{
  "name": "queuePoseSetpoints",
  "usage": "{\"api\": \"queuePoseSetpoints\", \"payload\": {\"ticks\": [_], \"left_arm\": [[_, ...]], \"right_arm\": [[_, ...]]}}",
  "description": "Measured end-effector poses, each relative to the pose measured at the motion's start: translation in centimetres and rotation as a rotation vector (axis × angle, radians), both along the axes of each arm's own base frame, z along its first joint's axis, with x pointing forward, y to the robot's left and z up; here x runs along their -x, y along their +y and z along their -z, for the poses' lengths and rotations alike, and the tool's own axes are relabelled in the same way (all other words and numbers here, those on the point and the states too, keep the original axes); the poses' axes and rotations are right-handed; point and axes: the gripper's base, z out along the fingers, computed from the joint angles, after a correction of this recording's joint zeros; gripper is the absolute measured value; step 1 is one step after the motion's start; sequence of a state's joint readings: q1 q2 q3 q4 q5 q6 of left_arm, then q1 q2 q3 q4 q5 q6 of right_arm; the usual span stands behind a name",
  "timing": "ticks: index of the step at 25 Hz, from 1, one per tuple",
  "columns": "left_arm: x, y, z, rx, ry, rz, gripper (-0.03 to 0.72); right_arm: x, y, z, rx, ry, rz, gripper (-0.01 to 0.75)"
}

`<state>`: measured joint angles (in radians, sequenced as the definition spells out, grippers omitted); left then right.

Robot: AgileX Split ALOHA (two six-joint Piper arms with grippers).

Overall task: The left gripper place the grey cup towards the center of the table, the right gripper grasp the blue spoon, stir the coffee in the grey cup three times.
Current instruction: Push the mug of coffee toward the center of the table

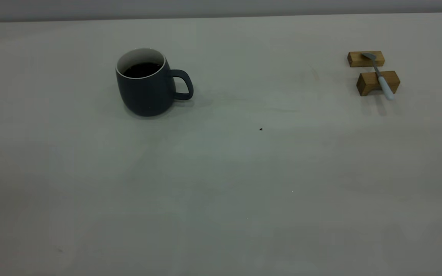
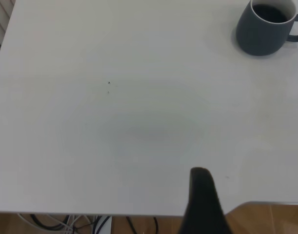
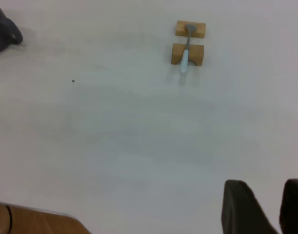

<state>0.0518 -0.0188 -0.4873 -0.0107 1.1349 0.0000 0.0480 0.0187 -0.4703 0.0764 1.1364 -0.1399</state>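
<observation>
The grey cup (image 1: pixel 148 92) stands upright on the table (image 1: pixel 221 191) at the back left, its handle turned toward the right side. Dark coffee (image 1: pixel 142 69) shows inside its white interior. The blue spoon (image 1: pixel 380 76) lies at the far right, bridging two wooden blocks, with its pale handle toward the front. Neither gripper appears in the exterior view. In the left wrist view a dark part of my left gripper (image 2: pixel 202 200) sits over the table's near edge, far from the cup (image 2: pixel 263 29). My right gripper (image 3: pixel 268 195) hangs open and empty, well away from the spoon (image 3: pixel 186 48).
Two small wooden blocks (image 1: pixel 365 59) (image 1: pixel 377 82) carry the spoon. A tiny dark speck (image 1: pixel 260 129) marks the table near its middle. The left wrist view shows the table's edge, a wooden floor (image 2: pixel 270 219) and cables (image 2: pixel 66 222) below it.
</observation>
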Motion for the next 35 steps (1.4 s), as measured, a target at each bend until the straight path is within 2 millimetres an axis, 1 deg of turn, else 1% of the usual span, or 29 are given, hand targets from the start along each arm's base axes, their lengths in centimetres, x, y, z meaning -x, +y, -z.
{"api": "queuePoseSetpoints", "payload": {"ticks": [13, 15, 16, 19, 21, 25, 29, 35], "left_arm": [[-0.1, 0.0, 0.0, 0.000, 0.005, 0.000, 0.585], [-0.5, 0.0, -0.5, 0.002, 0.037, 0.000, 0.585], [-1.0, 0.1, -0.8, 0.004, 0.072, 0.000, 0.585], [-3.4, 0.1, -1.7, 0.014, 0.199, 0.002, 0.585], [-5.6, 0.2, -2.1, 0.020, 0.287, 0.002, 0.585], [-10.0, 0.5, -2.4, 0.025, 0.373, 0.002, 0.585], [-15.0, 0.7, -1.7, -0.003, 0.415, 0.038, 0.585], [-22.4, 1.1, 0.2, -0.031, 0.479, 0.081, 0.585]], "right_arm": [[0.0, 0.0, 0.0, 0.000, 0.000, 0.000, 0.238], [0.0, 0.0, 0.0, 0.000, 0.000, 0.000, 0.238], [0.0, 0.0, 0.0, 0.000, 0.000, 0.000, 0.238], [0.0, 0.0, 0.0, 0.000, 0.000, 0.000, 0.238], [0.0, 0.0, 0.0, 0.000, 0.000, 0.000, 0.238], [0.0, 0.0, 0.0, 0.000, 0.000, 0.000, 0.238], [0.0, 0.0, 0.0, 0.000, 0.000, 0.000, 0.238], [0.0, 0.0, 0.0, 0.000, 0.000, 0.000, 0.238]]}}
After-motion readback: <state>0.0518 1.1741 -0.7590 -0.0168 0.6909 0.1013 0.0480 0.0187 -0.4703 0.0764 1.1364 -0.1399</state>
